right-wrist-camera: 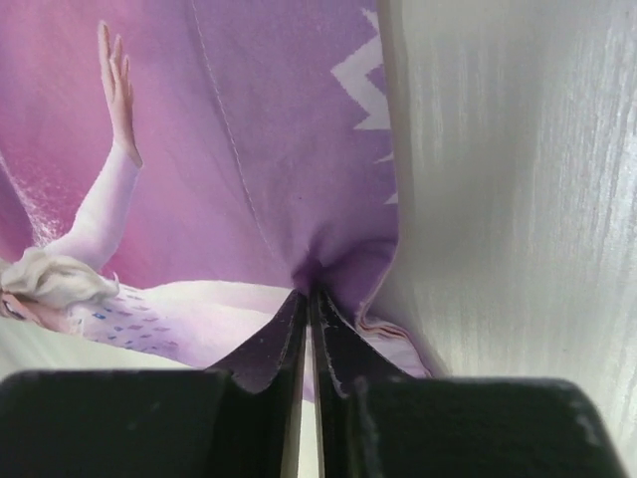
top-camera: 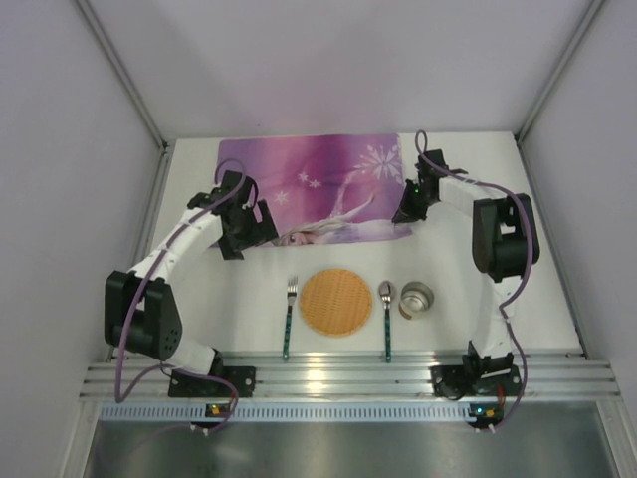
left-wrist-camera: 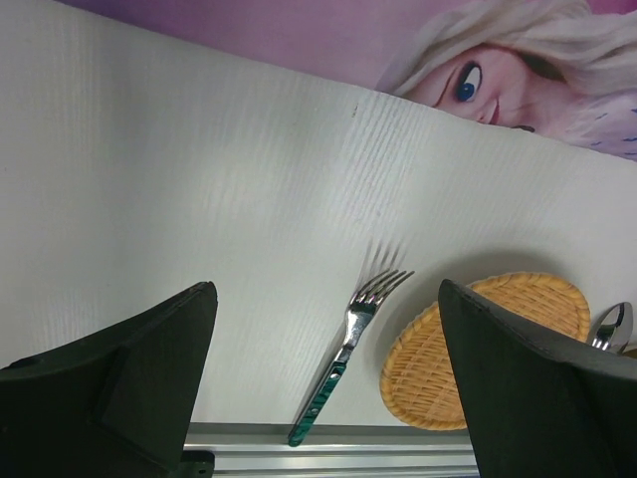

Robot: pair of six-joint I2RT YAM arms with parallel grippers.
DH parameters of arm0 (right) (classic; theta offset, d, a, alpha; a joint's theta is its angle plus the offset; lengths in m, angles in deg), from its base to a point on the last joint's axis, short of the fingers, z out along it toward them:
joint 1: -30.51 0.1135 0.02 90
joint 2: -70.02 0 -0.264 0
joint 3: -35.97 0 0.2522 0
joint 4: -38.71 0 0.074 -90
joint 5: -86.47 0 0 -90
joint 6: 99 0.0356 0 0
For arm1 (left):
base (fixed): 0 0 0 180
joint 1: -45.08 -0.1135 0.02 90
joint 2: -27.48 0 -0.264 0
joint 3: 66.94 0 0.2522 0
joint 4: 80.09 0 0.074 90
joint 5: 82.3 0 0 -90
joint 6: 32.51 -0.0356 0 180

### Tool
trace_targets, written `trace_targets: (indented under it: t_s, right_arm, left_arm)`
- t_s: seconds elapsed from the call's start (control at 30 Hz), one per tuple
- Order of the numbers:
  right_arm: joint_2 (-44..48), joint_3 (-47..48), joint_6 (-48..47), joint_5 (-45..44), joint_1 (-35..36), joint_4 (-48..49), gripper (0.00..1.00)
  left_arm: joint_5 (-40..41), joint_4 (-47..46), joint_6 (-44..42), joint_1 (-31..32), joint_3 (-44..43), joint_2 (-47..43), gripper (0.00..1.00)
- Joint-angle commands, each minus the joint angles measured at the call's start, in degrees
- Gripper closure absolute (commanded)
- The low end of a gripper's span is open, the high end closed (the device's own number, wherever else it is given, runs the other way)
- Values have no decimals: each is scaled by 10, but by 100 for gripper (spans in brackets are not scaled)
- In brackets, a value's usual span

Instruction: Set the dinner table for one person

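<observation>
Pale grey walls [top-camera: 60, 149] close in the white dinner table [top-camera: 199, 299], which fills the enclosure floor, with a ribbed aluminium rail [top-camera: 348, 373] along its near edge. A round woven plate [top-camera: 336, 302] lies on the table just beyond the rail, near the middle. Left of the plate lies a green-handled fork [top-camera: 289, 319], tines pointing away from the rail. Right of the plate lies a spoon [top-camera: 386, 319], and right of the spoon stands a metal cup [top-camera: 416, 299]. Behind the plate, a purple printed snowflake placemat [top-camera: 318, 184] is spread towards the far wall.

The left gripper [top-camera: 246, 227] hovers behind and left of the plate at the placemat's near left corner, its fingers [left-wrist-camera: 149, 358] wide apart with nothing between them. The right gripper [top-camera: 406, 211], behind and right of the plate, has its fingers [right-wrist-camera: 269, 349] pinched together on the placemat's near right corner, where the cloth puckers.
</observation>
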Motion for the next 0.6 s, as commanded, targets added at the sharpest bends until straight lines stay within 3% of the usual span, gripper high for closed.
trace_targets:
  t_s: [0.0,0.2,0.57]
  right_arm:
    - [-1,-18,-23,-69,4,-26,97]
    - [3,-39,-26,-135,7,-60,100]
    - [100,-133,22,-185,0,-83,100]
  left_arm:
    - [6,7,16,-3,12,-35,2]
    - [6,16,18,-3,16,-48,2]
    - [17,8,13,-3,40,-62,2]
